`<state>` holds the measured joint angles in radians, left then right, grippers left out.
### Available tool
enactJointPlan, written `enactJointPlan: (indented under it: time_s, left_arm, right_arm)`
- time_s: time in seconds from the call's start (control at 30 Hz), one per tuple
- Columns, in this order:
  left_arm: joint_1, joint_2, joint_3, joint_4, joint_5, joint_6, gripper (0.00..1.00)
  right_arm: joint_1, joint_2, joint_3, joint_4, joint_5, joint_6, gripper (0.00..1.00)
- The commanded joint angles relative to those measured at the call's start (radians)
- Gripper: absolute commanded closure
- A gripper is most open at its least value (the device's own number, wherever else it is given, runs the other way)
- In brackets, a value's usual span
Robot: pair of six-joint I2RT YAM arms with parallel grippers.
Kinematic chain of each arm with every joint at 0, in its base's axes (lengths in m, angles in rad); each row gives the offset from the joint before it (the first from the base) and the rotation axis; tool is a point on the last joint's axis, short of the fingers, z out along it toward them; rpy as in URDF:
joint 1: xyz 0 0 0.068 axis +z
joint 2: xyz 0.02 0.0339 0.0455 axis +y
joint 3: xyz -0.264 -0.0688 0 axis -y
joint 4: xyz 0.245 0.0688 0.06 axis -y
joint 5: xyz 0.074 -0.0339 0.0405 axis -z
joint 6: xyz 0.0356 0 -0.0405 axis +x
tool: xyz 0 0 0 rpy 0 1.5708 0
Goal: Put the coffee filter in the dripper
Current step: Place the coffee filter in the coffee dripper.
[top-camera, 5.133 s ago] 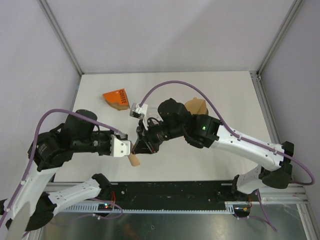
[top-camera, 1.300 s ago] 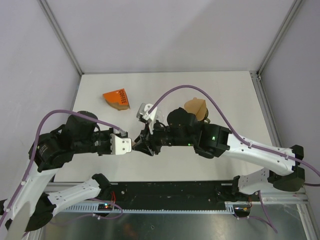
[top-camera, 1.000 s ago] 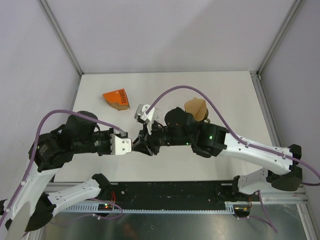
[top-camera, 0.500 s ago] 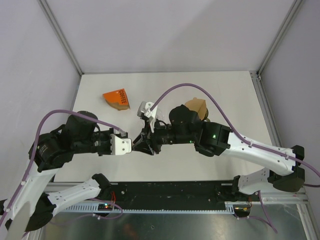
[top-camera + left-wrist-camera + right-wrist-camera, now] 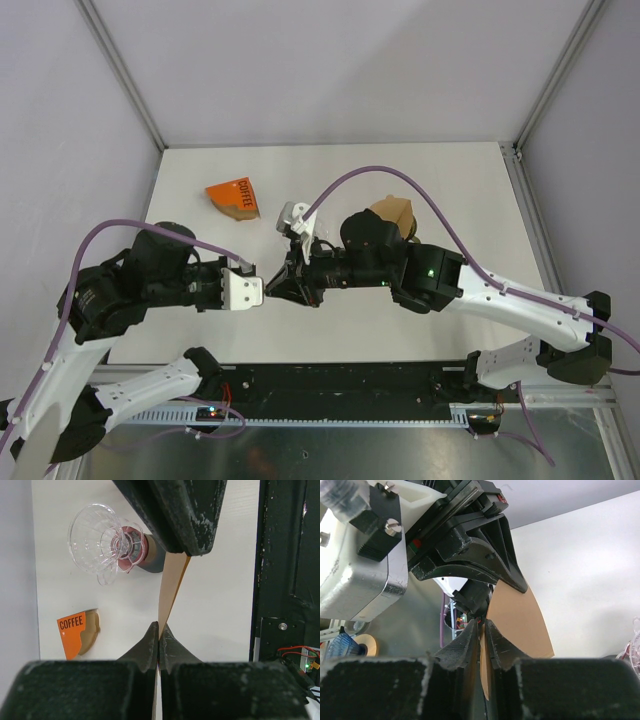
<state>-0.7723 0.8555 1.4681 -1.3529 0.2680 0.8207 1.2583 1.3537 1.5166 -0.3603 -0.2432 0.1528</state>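
The coffee filter (image 5: 173, 582) is a brown paper cone held in the air between both grippers, edge-on in the left wrist view. My left gripper (image 5: 159, 628) is shut on its near edge. In the right wrist view the coffee filter (image 5: 520, 617) fans out, and my right gripper (image 5: 482, 625) has its jaws nearly together with one paper layer pinched between them. The two grippers meet tip to tip, left (image 5: 262, 290) and right (image 5: 279, 289). The dripper (image 5: 97, 542), clear glass on a red base, stands on the table just beyond; in the top view the right arm mostly hides it.
An orange pack marked COFFEE (image 5: 232, 198) lies at the back left of the white table (image 5: 470, 190). A stack of brown filters (image 5: 393, 214) sits behind the right arm. The black front rail (image 5: 287, 580) borders the table's near edge.
The right gripper's jaws have drawn together on a layer of the filter. The right gripper has turned and risen a little; the left arm has stayed nearly in place, and the left grip is unchanged.
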Motion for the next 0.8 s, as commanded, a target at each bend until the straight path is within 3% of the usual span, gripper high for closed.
enactJointPlan:
  time_s: [0.0,0.2,0.4,0.63,0.77]
  left_arm:
    - [-0.007,0.001,0.005,-0.013,0.017,0.003,1.00]
    - [-0.007,0.003,0.006,-0.014,0.019,0.003,1.00]
    - [-0.007,0.003,0.005,-0.014,0.014,0.005,1.00]
    - [-0.007,0.005,0.006,-0.017,0.018,0.006,1.00]
    - [-0.007,0.006,0.008,-0.016,0.021,0.007,1.00]
  right_arm:
    - [-0.004,-0.032,0.002,0.018,0.023,-0.003,0.85]
    - [-0.005,-0.037,-0.002,0.013,0.038,-0.001,0.93]
    - [-0.004,-0.036,-0.002,0.011,0.037,0.001,0.94]
    - [-0.005,-0.043,0.000,0.001,0.051,0.004,0.83]
    - [-0.005,-0.052,-0.004,0.007,0.057,0.010,0.82]
